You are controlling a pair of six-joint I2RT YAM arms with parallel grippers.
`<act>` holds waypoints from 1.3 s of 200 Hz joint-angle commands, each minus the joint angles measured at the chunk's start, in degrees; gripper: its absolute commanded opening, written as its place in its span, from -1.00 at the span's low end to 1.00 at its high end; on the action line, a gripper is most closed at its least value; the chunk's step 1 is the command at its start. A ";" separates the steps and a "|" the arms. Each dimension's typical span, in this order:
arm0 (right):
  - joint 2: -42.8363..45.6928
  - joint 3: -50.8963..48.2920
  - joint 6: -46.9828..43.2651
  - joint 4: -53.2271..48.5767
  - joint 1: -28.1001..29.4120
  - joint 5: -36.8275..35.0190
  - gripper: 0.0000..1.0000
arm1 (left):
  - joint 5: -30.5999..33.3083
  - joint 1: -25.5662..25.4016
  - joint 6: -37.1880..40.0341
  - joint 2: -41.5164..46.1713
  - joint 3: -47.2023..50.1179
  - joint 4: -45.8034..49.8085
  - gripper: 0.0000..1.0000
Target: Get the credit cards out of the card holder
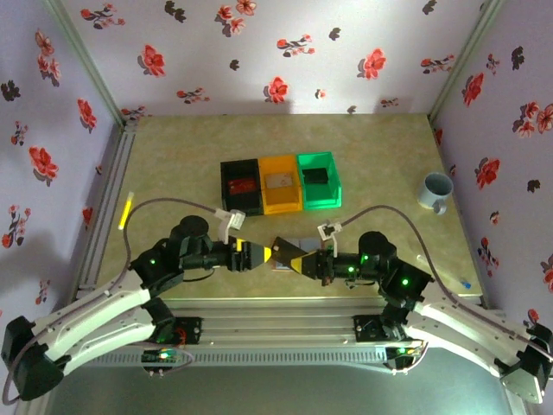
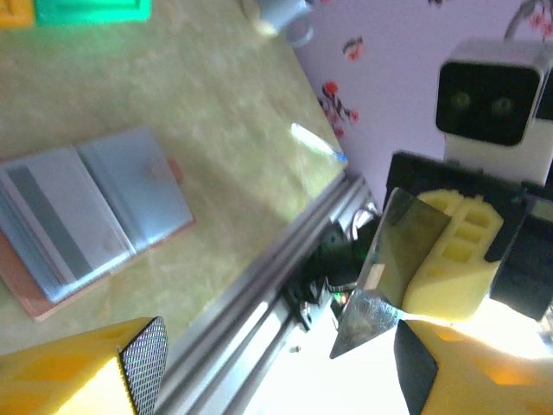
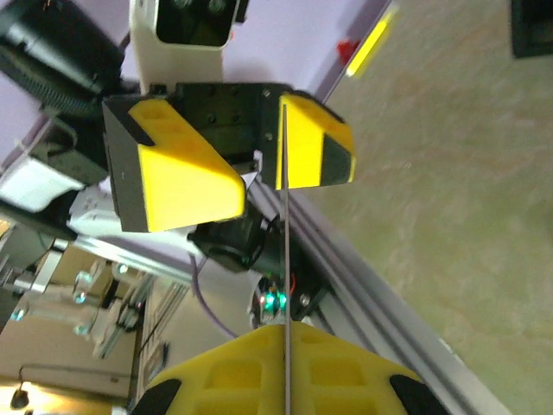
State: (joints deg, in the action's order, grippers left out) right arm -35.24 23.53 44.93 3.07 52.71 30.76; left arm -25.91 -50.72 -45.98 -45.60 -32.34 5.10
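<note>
Right pincer (image 3: 285, 341): closed on card (image 2: 393, 251).
Left pincer (image 3: 259, 173): wide, one finger (image 3: 315, 143) just beside card.
Holder (image 2: 86, 207): lies open near surface's (image 2: 216, 104) near edge.
Advice: probably draw left pincer straight back, not brushing card.

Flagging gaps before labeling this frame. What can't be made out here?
- Card holder: the left wrist view blurs it and crops it at the left edge, so cards remaining inside are unclear. In the top view, the left gripper and right gripper cover most of it.
- Card face: edge-on in the right wrist view, glare in the left wrist view.
- Bins contents: too small in the top view.
</note>
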 commanded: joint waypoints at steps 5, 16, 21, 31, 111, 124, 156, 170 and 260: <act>-1.07 0.93 -1.53 2.48 -0.38 8.57 -1.00 | -9.03 0.36 2.63 -0.31 -1.32 -2.14 0.44; -1.98 0.78 -1.35 3.46 -0.37 10.08 -1.00 | -10.33 0.36 2.02 -0.40 -0.70 -3.85 0.44; -2.37 0.74 -1.29 3.81 -0.36 10.62 -1.00 | -10.93 0.36 1.70 -0.48 -0.34 -4.71 0.44; -2.86 0.55 -1.16 4.58 -0.40 11.63 -1.00 | -12.37 0.36 0.85 -0.74 0.37 -6.75 0.44; -3.65 0.54 -1.51 5.45 -0.37 14.05 -1.00 | -19.30 0.23 -2.50 -1.70 2.77 -13.30 -0.15; -3.87 0.38 -1.36 5.71 -0.39 14.19 -1.00 | -19.44 0.24 -2.24 -1.59 2.63 -13.10 -0.32; -3.87 0.94 -2.20 3.80 -0.39 13.01 -1.00 | -19.53 0.29 -1.86 -1.24 2.80 -13.14 -0.77; -3.75 1.02 -2.34 3.60 -0.35 12.73 -1.00 | -19.53 0.25 -2.07 -1.04 3.22 -13.70 -0.96; 12.53 -0.60 -6.43 -8.57 -0.78 -0.12 0.01 | -13.03 0.62 -5.18 5.40 8.05 -17.74 -1.00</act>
State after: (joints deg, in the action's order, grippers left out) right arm -26.87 24.16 39.20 -4.67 52.21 33.78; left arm -41.67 -50.59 -49.41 -42.37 -25.52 -8.60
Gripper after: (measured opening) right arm 0.495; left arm 0.026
